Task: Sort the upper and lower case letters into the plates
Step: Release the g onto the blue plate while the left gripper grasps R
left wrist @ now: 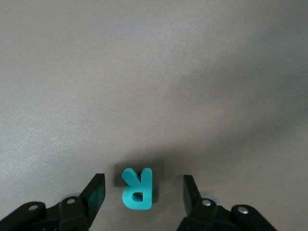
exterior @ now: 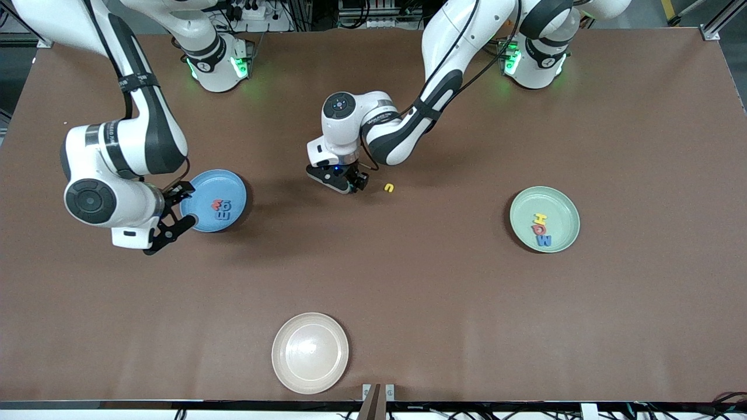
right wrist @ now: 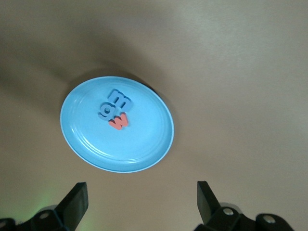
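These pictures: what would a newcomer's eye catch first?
Probably the left claw, low on the table's middle, its fingers either side of a teal R, with a yellow letter lying beside it. Next, the right claw, open over the blue plate, which holds three letters.

A matt brown table top (exterior: 408, 280) carries a glossy, smooth cream-white plate (exterior: 310, 352).

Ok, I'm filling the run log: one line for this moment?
left gripper: open, astride teal R on table | right gripper: open, by light blue plate | yellow letter: loose on table
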Available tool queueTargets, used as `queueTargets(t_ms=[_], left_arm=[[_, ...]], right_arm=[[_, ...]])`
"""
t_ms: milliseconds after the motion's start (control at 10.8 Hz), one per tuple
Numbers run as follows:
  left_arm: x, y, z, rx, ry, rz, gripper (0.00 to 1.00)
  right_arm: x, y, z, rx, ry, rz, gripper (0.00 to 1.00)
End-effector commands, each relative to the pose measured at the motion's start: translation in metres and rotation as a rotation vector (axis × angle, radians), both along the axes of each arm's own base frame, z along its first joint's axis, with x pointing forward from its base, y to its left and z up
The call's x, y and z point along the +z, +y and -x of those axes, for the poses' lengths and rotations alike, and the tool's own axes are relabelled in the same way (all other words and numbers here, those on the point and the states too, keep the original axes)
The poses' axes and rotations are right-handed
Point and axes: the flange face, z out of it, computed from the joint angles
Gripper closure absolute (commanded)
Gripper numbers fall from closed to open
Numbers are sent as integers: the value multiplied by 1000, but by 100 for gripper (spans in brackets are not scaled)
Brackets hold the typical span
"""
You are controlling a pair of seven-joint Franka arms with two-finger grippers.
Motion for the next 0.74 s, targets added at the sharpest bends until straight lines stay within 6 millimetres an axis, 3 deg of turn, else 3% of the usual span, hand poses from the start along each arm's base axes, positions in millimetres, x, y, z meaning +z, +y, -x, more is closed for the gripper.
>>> queueTargets(t_ms=[0, 93, 185, 371, 463, 648], left_arm=[[-7, 0, 3, 0, -21, -18, 36], [-12, 1, 3, -1, -18, -23, 38], [-11, 0, 3, 2, -18, -21, 47], [-5, 0, -1, 8, -20, -11, 89], [-4, 4, -7, 9, -23, -13, 100], [16, 17, -22, 48, -16, -51, 100]], right_arm=[[42, -49, -10, -80, 10, -11, 0], [48, -63, -14, -142, 1, -62, 0], [49, -64, -17, -154, -3, -72, 0], [55, -66, -15, -178, 14, -68, 0], [54, -74, -17, -226, 9, -54, 0], [53, -73, -20, -325, -17, -10, 0]])
